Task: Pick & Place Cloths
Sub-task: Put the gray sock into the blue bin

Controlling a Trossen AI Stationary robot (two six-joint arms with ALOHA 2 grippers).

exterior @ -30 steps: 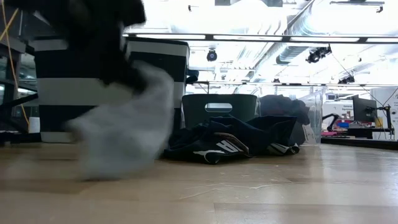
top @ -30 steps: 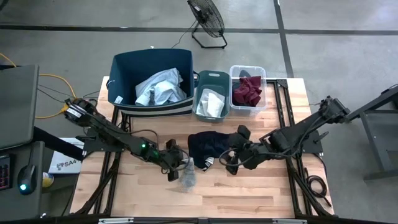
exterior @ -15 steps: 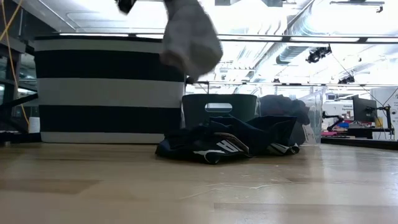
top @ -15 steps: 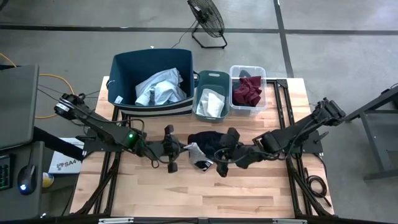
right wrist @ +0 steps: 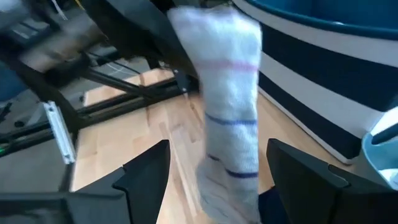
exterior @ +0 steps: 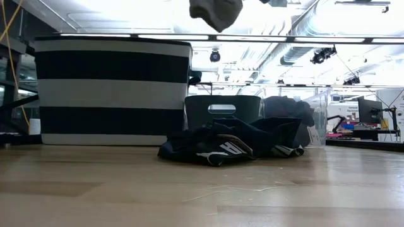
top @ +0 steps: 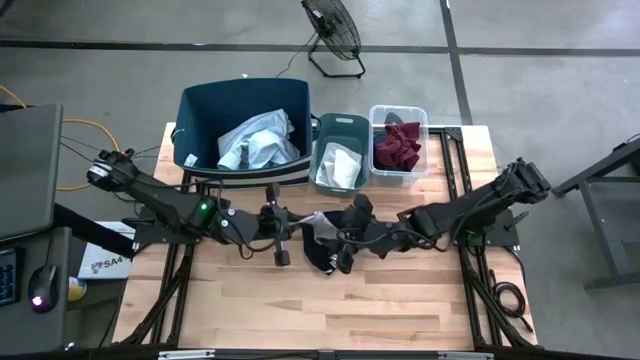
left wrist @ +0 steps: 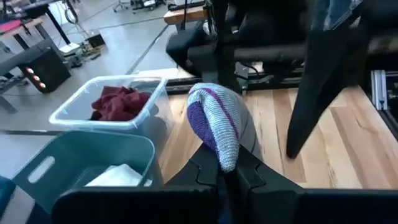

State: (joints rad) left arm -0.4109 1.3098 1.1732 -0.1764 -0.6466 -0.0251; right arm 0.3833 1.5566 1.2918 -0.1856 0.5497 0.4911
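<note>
Grey sock (left wrist: pixel 217 127) hanging lengthwise, toe down

This was a lab or workshop hall. A wooden bench (top: pixel 400 300) stood on a bare concrete floor (top: pixel 540 90) beside a floor fan (top: pixel 333 30). Exposed ducts (exterior: pixel 328 31) ran under the ceiling, and a monitor (exterior: pixel 368 112) sat on a far desk.

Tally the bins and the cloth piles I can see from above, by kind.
Bins: 3, namely big navy bin, teal bin, clear bin.
Cloths in bins: 3, namely pale shirt, white cloth, maroon cloth.
Cloths outside bins: 2, namely sock, black cloth.
Total: 8.
</note>
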